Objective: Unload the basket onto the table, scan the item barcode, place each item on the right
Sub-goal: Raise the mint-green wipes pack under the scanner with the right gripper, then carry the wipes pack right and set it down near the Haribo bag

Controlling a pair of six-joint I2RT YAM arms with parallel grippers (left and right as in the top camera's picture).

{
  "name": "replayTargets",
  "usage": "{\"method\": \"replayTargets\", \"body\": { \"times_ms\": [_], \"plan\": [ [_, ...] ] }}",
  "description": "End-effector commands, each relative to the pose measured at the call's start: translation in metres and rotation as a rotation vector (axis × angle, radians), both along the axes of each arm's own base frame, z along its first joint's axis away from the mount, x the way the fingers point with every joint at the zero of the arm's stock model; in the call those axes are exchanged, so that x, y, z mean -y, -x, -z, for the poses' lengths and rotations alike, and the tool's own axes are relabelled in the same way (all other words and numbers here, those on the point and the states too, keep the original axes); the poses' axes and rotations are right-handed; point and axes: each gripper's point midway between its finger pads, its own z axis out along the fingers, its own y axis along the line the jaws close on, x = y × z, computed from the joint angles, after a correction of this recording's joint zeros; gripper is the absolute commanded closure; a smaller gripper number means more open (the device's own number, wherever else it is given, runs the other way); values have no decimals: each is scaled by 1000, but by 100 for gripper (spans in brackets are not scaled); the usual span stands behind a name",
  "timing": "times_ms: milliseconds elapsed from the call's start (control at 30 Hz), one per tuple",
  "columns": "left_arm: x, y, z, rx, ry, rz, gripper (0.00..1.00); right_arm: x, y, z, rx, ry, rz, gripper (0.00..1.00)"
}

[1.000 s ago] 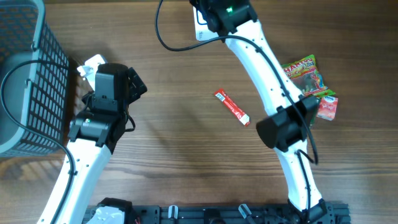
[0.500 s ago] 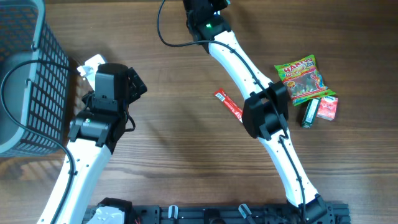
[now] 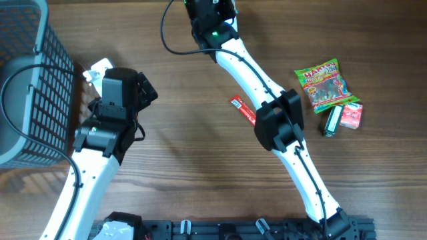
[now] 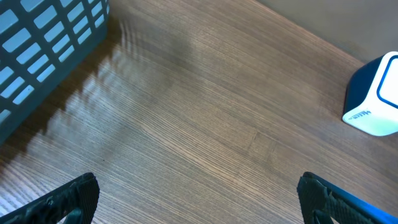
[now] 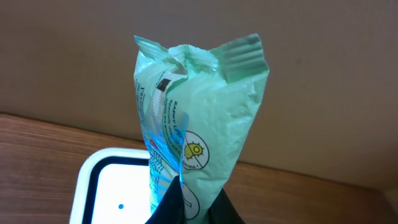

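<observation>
Looking down from overhead, finds the right arm (image 3: 247,63) stretched to the far edge of the desk (image 3: 187,167), the left arm (image 3: 110,113) beside a grey basket (image 3: 27,87), plus a red bar (image 3: 243,110), a sweets bag (image 3: 323,83) and two packs (image 3: 343,116). From the left wrist, shows the left fingers (image 4: 71,198) spread wide, a white-and-blue scanner (image 4: 376,96) nearby. From the right wrist, shows the right fingers (image 5: 173,213) clamped on a pale green pouch (image 5: 199,118), upright before the scanner's dark-edged white window.

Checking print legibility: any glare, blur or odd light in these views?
Right wrist: pale green plastic packet fairly sharp, blue glow on its lower left edge above the white-rimmed scanner. Left wrist: grey mesh basket throws streaky shadows on the wood. Overhead: even light, no glare.
</observation>
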Motion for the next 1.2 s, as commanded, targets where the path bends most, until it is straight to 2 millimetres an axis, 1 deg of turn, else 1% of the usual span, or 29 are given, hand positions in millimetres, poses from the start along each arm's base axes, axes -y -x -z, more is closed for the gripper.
{"method": "replayTargets", "body": {
  "times_ms": [0,100,233,300,367,467,533,600,667,700,800,867,933,967,1000,1067,1100,1133,1167],
  "plan": [
    [-2,-1,-2,6,-17,-9,0,6,8,7,0,32,71,96],
    [-2,-1,-2,6,-17,-9,0,18,10,3,28,69,141,96],
    [-2,-1,-2,6,-17,-8,0,17,10,4,33,67,142,96],
    [-2,-1,-2,6,-17,-8,0,13,12,12,21,73,137,96],
    [-2,-1,-2,6,-17,-9,0,12,11,31,5,71,142,96],
    [-2,-1,-2,6,-17,-8,0,10,11,42,-8,75,134,96],
    [-2,-1,-2,6,-17,-9,0,6,12,47,0,32,139,96],
    [-2,-1,-2,6,-17,-8,0,-5,10,54,-15,-41,92,96],
    [-2,-1,-2,6,-17,-9,0,-20,10,67,-56,-144,33,96],
    [-2,-1,-2,6,-17,-9,0,-22,11,70,-62,-178,35,95],
    [-2,-1,-2,6,-17,-9,0,-20,14,74,-60,-242,69,96],
    [-2,-1,-2,6,-17,-9,0,-20,14,74,-60,-240,70,96],
    [-2,-1,-2,6,-17,-9,0,-15,13,72,-46,-230,89,96],
    [-2,-1,-2,6,-17,-9,0,-12,11,67,-21,-233,105,96],
    [-2,-1,-2,6,-17,-9,0,-5,7,58,11,-234,127,96],
    [-2,-1,-2,6,-17,-8,0,0,4,32,23,-183,100,96],
    [-2,-1,-2,6,-17,-9,0,3,4,15,31,-160,87,96],
    [-2,-1,-2,6,-17,-9,0,6,5,-10,42,-130,70,96],
    [-2,-1,-2,6,-17,-9,0,10,10,-42,54,-97,52,96]
  ]
}}
